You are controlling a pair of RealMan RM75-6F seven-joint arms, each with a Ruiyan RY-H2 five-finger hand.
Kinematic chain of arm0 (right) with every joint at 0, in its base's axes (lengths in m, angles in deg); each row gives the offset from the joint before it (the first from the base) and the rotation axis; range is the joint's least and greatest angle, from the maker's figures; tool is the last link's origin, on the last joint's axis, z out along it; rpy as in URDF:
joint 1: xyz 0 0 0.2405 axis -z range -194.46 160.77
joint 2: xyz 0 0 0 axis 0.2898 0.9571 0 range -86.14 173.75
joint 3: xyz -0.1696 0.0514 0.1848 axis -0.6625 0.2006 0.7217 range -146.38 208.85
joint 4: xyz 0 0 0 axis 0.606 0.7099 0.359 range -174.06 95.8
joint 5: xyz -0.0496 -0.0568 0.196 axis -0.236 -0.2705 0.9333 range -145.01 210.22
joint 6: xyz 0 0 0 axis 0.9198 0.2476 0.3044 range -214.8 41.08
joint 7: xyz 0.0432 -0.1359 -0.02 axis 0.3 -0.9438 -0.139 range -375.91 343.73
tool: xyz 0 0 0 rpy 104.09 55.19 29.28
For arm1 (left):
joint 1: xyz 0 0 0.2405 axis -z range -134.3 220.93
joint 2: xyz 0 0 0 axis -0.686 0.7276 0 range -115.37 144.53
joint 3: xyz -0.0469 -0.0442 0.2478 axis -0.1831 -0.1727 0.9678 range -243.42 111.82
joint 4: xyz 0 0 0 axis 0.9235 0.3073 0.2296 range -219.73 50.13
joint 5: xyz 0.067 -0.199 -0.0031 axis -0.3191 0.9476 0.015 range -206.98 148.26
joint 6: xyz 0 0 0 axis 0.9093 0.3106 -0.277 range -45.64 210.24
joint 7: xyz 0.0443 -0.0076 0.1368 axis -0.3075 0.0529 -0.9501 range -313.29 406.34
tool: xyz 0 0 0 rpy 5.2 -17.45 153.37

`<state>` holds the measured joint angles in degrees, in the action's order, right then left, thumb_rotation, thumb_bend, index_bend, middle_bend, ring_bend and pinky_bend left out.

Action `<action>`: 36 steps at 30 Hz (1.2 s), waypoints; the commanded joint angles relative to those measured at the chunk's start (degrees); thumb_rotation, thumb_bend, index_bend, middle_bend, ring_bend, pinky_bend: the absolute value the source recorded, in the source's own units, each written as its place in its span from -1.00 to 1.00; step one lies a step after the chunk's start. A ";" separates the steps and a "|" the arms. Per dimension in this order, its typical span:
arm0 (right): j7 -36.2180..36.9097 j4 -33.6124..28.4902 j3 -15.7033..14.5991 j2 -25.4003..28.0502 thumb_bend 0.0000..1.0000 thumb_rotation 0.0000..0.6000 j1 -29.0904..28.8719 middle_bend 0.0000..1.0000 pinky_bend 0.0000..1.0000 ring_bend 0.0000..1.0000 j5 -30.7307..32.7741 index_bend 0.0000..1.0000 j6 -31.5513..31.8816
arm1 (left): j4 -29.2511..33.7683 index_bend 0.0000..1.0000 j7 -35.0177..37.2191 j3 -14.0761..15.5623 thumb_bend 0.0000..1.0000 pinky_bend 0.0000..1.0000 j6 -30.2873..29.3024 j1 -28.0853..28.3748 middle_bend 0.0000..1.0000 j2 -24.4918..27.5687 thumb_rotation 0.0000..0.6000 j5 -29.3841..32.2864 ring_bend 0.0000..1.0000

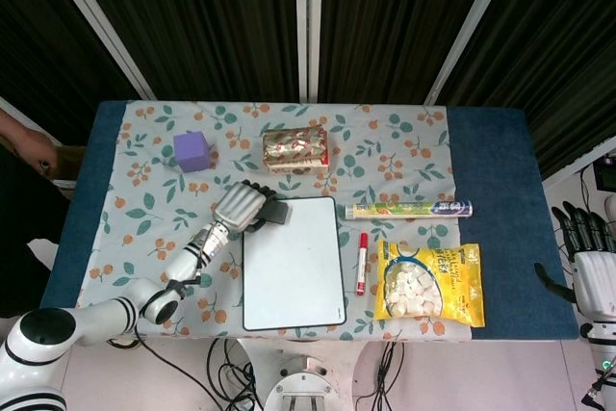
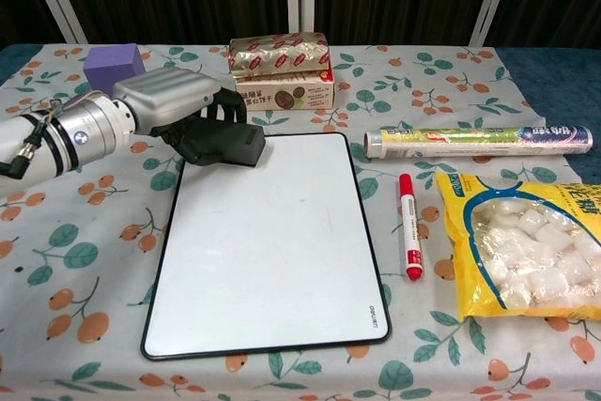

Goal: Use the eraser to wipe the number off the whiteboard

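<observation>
Fingers [image 2: 211, 112] grip eraser [image 2: 230, 145]; right hand [image 1: 589, 259] only in head view.

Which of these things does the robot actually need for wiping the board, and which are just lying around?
Needed: whiteboard, eraser, held by the left hand.

Lying about: red marker, purple block, biscuit boxes, wrap roll, yellow snack bag.

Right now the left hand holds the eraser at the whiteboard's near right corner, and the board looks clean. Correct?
Not quite. The left hand holds the eraser at the far left corner of the whiteboard, as the chest view shows. The board does look clean.
</observation>
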<state>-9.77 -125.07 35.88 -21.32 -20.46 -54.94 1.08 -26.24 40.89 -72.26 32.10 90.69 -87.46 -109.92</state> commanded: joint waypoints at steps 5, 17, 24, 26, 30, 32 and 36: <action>0.05 0.25 -0.12 -0.22 -0.60 1.00 0.02 -1.00 -1.00 -1.00 0.03 -1.00 -0.09 | 5.42 0.56 -0.54 2.56 -0.14 0.30 -4.78 -1.30 0.39 0.12 1.00 -4.15 0.26; 0.44 0.62 -0.41 -0.35 -0.60 1.00 0.07 -1.00 -1.00 -1.00 -0.13 -1.00 -0.24 | 16.71 0.57 -3.25 7.58 -0.14 0.30 -6.51 -4.63 0.39 3.23 1.00 -6.33 0.27; 0.44 0.65 -0.44 -0.29 -0.61 1.00 0.10 -1.00 -1.00 -1.00 -0.27 -1.00 -0.11 | 23.81 0.57 -5.62 10.77 -0.14 0.30 -8.63 -7.43 0.39 8.15 1.00 -7.87 0.27; 0.23 0.50 -0.49 -0.28 -0.60 1.00 0.07 -1.00 -1.00 -1.00 -0.48 -1.00 -0.03 | 25.57 0.57 -6.09 11.26 -0.14 0.30 -9.90 -8.21 0.39 9.62 1.00 -8.62 0.27; -0.22 0.01 -0.51 -0.25 -0.60 1.00 -0.04 -1.00 -1.00 -1.00 -0.73 -1.00 0.01 | 27.81 0.57 -7.14 11.96 -0.13 0.30 -10.84 -9.25 0.39 12.21 1.00 -9.14 0.27; -0.42 -0.20 -0.54 -0.27 -0.60 1.00 -0.09 -1.00 -1.00 -1.00 -0.89 -1.00 0.03 | 28.62 0.57 -7.56 12.12 -0.13 0.31 -10.97 -9.73 0.39 13.51 1.00 -8.94 0.27; -0.78 -0.56 -0.54 -0.23 -0.60 1.00 -0.13 -1.00 -1.00 -1.00 -1.04 -1.00 0.14 | 28.10 0.57 -7.05 10.53 -0.14 0.31 -13.17 -10.88 0.39 15.52 1.00 -7.99 0.27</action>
<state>-10.52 -125.58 35.33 -21.57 -20.58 -55.96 1.19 2.19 33.47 -60.85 19.95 80.42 -72.64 -118.50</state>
